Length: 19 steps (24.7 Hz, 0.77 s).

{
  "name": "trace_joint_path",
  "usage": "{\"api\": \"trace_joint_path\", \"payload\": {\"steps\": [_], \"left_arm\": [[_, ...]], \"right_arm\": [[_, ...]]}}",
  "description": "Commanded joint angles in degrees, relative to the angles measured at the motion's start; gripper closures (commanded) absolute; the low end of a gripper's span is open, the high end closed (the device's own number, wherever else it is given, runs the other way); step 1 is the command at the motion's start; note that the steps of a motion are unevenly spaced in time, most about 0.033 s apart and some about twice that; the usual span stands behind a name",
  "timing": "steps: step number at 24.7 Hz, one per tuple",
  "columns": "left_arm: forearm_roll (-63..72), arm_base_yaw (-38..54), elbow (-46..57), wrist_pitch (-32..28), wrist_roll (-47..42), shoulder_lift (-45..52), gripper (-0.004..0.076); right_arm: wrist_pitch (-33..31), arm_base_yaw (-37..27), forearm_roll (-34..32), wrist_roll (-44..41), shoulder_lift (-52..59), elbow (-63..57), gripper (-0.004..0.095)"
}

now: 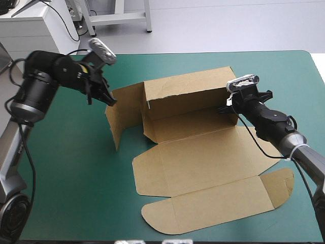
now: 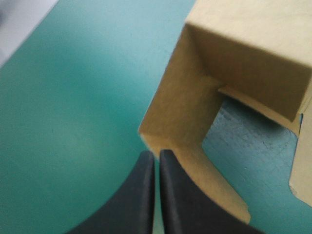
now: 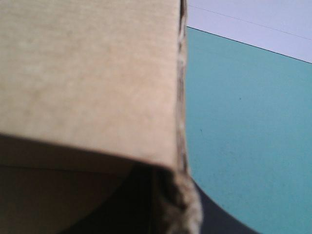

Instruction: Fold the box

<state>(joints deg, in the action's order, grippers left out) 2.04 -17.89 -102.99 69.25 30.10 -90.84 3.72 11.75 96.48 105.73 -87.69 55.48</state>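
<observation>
The box [image 1: 203, 152], a cut sheet of brown board, is lying half-raised around the middle of the teal-green desk [image 1: 61, 193]; its long back wall [image 1: 188, 94] is standing upright toward the far edge; the left flap [image 1: 119, 119] is standing too, angling out toward the near left; the base [image 1: 188, 127] is resting flat; the lid [image 1: 203, 162] is lying flat toward the near edge, its round-ended strip [image 1: 213, 206] lying nearest.

robot lab: 2 arms [image 1: 38, 89] at teal-green table [image 1: 66, 193].
</observation>
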Motion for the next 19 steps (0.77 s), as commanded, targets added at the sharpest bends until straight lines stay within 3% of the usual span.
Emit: {"api": "trace_joint_path", "payload": {"steps": [1, 6, 11, 16, 18, 19], "left_arm": [[15.2, 11.8, -0.3, 1.1, 0.0, 2.7, 0.0709], [28.0, 25.5, 2.4, 1.6, 0.0, 2.7, 0.0731], [30.5, 32.9, 6.8, 2.7, 0.0, 2.8, 0.0731], [30.7, 33.9, 13.9, 0.1, 1.1, 2.8, 0.0731], [30.7, 33.9, 14.5, -0.5, 1.1, 2.8, 0.0731], [30.7, 33.9, 14.5, -0.6, 1.1, 2.8, 0.0731]], "right_arm": [[1.1, 0.0, -1.1, 1.6, 1.9, 1.9, 0.0929], [1.0, 0.0, -0.7, 1.3, 1.9, 1.9, 0.0929], [0.6, -0.1, -0.7, 1.3, 1.9, 1.9, 0.0929], [-11.5, -4.4, -1.9, -3.0, 1.2, 3.1, 0.0929], [-14.0, -6.2, -9.8, -11.7, 0.4, 4.8, 0.0929], [-17.7, -7.1, -20.2, -21.9, -0.3, 6.7, 0.0929]]}}
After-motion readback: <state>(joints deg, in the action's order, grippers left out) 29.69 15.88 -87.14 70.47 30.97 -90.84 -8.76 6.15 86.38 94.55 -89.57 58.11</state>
